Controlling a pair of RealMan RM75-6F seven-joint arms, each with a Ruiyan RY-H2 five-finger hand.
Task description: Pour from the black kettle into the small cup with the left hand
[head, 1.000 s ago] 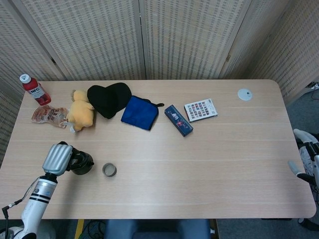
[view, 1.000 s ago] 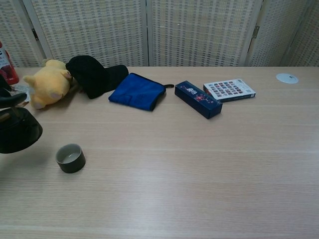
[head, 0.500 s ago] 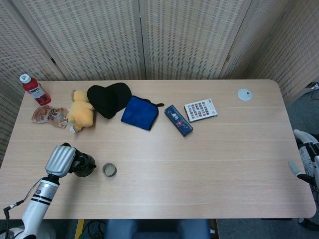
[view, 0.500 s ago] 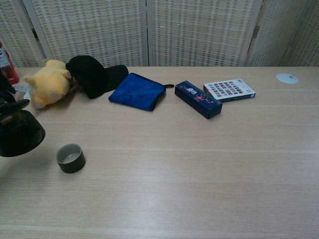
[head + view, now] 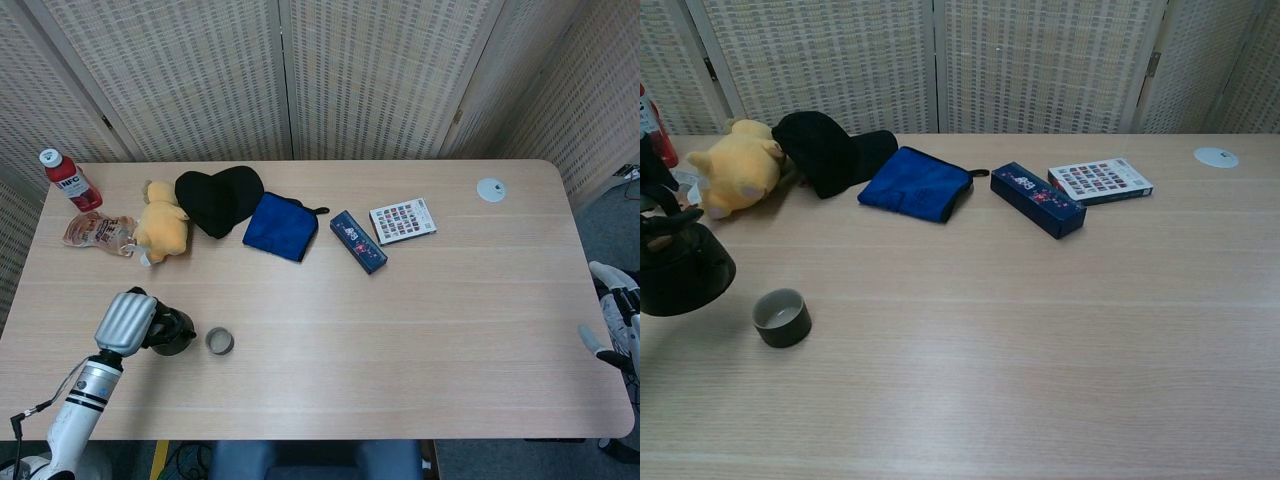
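Fingers of left hand (image 5: 126, 322) clamped on black kettle (image 5: 682, 278), just beside small cup (image 5: 781, 317).

table (image 5: 420, 300): pale matt wood | kettle (image 5: 680, 280): glossy black | toy (image 5: 162, 225): plush

The table (image 5: 450, 330) carries a bottle (image 5: 69, 180), wrapper (image 5: 95, 232), plush (image 5: 162, 227), cap (image 5: 215, 198), blue pouch (image 5: 281, 226), box (image 5: 358, 241), card (image 5: 402, 220) and disc (image 5: 491, 189) along its far edge; a cup (image 5: 219, 341) sits near the front left corner.

You face pale wood-grain table (image 5: 420, 320); woven folding screen (image 5: 290, 80) behind it; grey floor (image 5: 600, 225) at right.
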